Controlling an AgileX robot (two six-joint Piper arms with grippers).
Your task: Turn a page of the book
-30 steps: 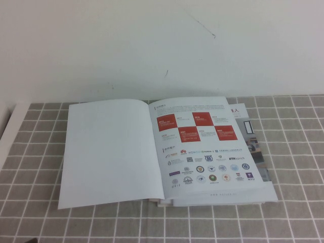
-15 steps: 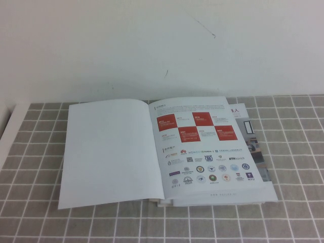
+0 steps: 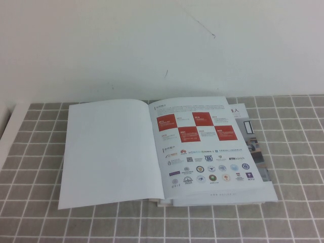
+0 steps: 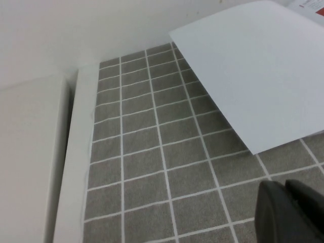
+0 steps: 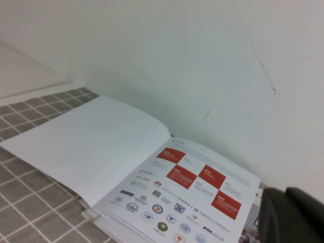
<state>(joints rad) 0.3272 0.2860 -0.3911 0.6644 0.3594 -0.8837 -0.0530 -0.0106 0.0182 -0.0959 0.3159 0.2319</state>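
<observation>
- Grey cloth [image 3: 45, 212] with a white grid pattern covers the table, which backs onto a plain white wall [image 3: 162, 45] marked with a few thin dark scratches.
- At the middle of the cloth lies the thin glossy white-bordered book [image 3: 167, 152], open and flat.
- Its large front page [image 3: 111, 152] lies turned over to the robot's left, plain white face up; on the right, the inner page with red squares and logo rows [image 3: 202, 152] shows.
- A similar booklet [image 3: 253, 139] lies under the book, peeking out at the right edge.
- Neither arm appears in the high view. The left gripper [image 4: 291, 212] hangs above bare cloth near the white page's corner; its jaws are closed on nothing.
- The right gripper [image 5: 293, 217] hovers off the book's right side, jaws closed on nothing.
- Judging by this, the turn looks done. The risk: the glossy leaf could spring back, or a passing arm could drag the book off the booklet.
</observation>
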